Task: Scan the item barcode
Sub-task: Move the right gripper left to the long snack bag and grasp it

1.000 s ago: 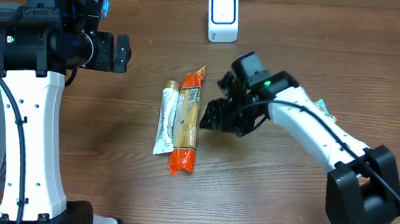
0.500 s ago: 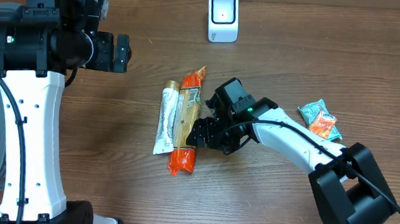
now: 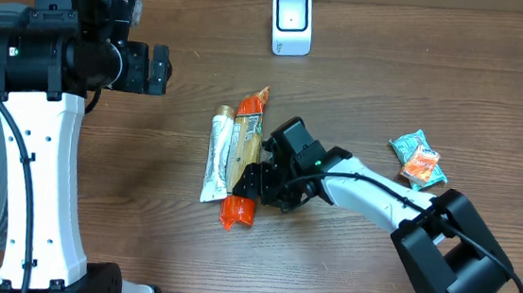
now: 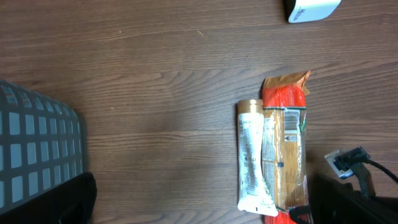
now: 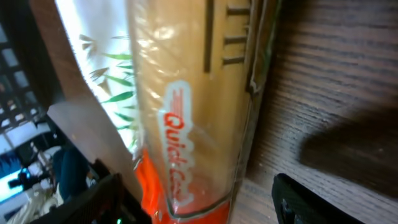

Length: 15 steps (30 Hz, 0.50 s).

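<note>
Orange packet (image 3: 244,164) flat on desk (image 3: 140,231) touching white tube (image 3: 216,157), right hand (image 3: 260,186) open, fingers straddling packet's lower end, left hand (image 3: 159,69) wide open, empty, scanner (image 3: 291,23) well behind.

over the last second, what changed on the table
The right gripper slid along the orange and tan packet toward its near end. It now stands there with open jaws, and nothing is gripped. The arm's move uncovered the small teal packet. The orange and tan packet, white tube, scanner and left gripper stayed put.
</note>
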Tool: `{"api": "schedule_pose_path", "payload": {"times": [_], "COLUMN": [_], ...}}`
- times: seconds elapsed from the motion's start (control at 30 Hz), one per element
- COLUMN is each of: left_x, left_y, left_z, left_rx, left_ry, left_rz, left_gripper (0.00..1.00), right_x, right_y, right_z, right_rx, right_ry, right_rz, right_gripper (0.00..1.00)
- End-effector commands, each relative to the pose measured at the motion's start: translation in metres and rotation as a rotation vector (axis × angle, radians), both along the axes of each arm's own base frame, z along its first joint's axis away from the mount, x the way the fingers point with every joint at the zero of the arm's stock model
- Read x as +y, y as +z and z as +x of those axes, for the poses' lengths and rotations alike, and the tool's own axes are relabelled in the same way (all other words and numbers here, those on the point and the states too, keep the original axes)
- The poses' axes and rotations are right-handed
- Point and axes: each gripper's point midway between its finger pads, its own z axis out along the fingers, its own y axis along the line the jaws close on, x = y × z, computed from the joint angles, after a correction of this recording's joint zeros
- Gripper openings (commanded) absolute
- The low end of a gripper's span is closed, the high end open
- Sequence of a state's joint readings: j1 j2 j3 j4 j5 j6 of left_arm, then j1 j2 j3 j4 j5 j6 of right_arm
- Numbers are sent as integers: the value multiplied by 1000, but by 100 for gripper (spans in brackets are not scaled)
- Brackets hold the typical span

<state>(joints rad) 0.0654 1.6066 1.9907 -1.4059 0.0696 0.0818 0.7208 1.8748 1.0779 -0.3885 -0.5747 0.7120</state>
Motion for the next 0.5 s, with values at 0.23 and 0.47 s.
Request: {"api": "schedule_pose_path", "payload": {"times": [0.23,0.47], "left_x": [1,1], "left_y": [6,6], "left_z": [1,1], "left_rx": [-21,-21], "left_ry": [-7,-7], "left_rz": [10,10], "left_gripper": [100,100], "right_x": [-4,9], "right_y": [-16,-25], "right_z": [-3,0], "right_rx": [11,9], "right_ry": [-86,-88], "right_rz": [-82,-48], "right_gripper": [71,70]}}
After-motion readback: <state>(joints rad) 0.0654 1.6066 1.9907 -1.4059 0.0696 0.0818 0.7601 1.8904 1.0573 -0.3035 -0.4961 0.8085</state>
